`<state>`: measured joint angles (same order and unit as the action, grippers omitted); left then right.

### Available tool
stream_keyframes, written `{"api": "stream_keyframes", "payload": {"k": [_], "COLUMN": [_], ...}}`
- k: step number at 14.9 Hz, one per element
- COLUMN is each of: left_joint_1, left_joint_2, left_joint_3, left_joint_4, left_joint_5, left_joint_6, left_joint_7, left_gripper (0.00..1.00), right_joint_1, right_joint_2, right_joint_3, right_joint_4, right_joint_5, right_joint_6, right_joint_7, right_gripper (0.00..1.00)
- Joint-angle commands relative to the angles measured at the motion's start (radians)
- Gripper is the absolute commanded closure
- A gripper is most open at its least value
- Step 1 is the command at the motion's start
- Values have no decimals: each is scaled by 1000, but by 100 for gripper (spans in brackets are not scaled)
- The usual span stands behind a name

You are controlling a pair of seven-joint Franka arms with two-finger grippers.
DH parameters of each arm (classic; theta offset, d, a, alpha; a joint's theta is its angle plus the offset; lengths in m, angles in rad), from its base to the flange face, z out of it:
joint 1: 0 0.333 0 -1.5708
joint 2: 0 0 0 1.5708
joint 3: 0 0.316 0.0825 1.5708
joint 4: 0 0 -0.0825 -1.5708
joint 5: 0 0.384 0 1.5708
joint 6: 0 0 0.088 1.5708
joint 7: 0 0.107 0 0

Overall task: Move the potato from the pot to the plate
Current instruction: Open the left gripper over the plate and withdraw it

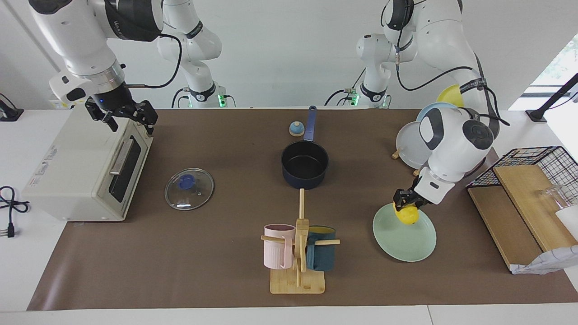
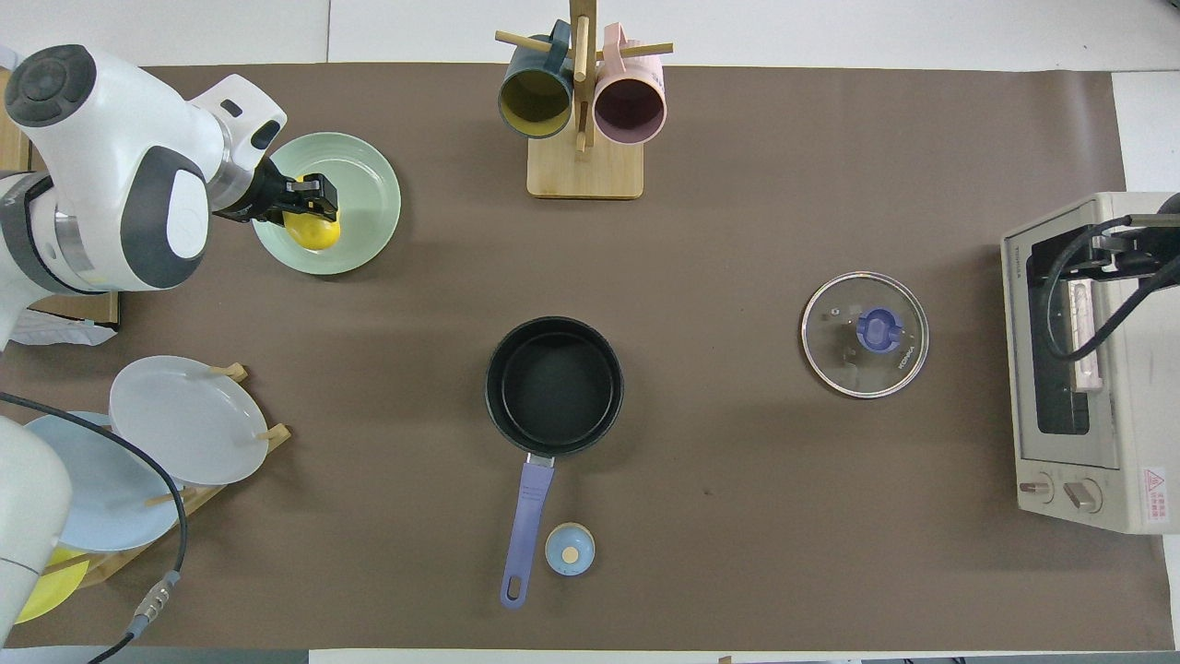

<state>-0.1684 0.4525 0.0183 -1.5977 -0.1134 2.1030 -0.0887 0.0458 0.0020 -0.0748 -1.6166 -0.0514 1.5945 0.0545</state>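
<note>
My left gripper (image 1: pixel 406 208) is shut on the yellow potato (image 1: pixel 408 217) and holds it low over the mint-green plate (image 1: pixel 406 243), above the part of the plate nearest the robots. I cannot tell whether the potato touches the plate. In the overhead view the left gripper (image 2: pixel 312 207) and the potato (image 2: pixel 313 231) sit over the plate (image 2: pixel 364 180). The navy pot (image 1: pixel 305 164) stands empty at the middle of the table, its handle pointing toward the robots; it also shows in the overhead view (image 2: pixel 553 385). My right gripper (image 1: pixel 130 121) is open and waits over the toaster oven.
A toaster oven (image 1: pixel 86 167) stands at the right arm's end, with a glass lid (image 1: pixel 189 188) beside it. A mug rack (image 1: pixel 298 253) stands farther from the robots than the pot. A plate rack (image 1: pixel 413 149), a wire basket and boards (image 1: pixel 519 180) are at the left arm's end.
</note>
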Motion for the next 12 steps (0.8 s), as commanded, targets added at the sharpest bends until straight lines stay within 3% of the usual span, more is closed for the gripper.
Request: {"api": "stream_keyframes", "payload": {"k": [1, 7, 11, 12], "left_joint_1": [10, 6, 10, 12], "left_joint_2": [28, 26, 25, 25], "left_joint_3": [-6, -4, -4, -3], "left_joint_4": [25, -59, -59, -53], "left_joint_5": [27, 27, 29, 29], "left_joint_6": [22, 123, 114, 109], "left_joint_7": [17, 30, 72, 87], "left_gripper": [100, 100, 97, 1], "right_joint_1": [-11, -11, -9, -9], "right_joint_2": [-17, -17, -19, -20], "right_joint_3": [4, 4, 4, 4], "right_joint_4": [-25, -25, -26, -26], "right_joint_5": [22, 21, 22, 22], "right_joint_6": [18, 18, 16, 16], "right_joint_7": [1, -19, -18, -18], "right_gripper": [0, 0, 0, 0]}}
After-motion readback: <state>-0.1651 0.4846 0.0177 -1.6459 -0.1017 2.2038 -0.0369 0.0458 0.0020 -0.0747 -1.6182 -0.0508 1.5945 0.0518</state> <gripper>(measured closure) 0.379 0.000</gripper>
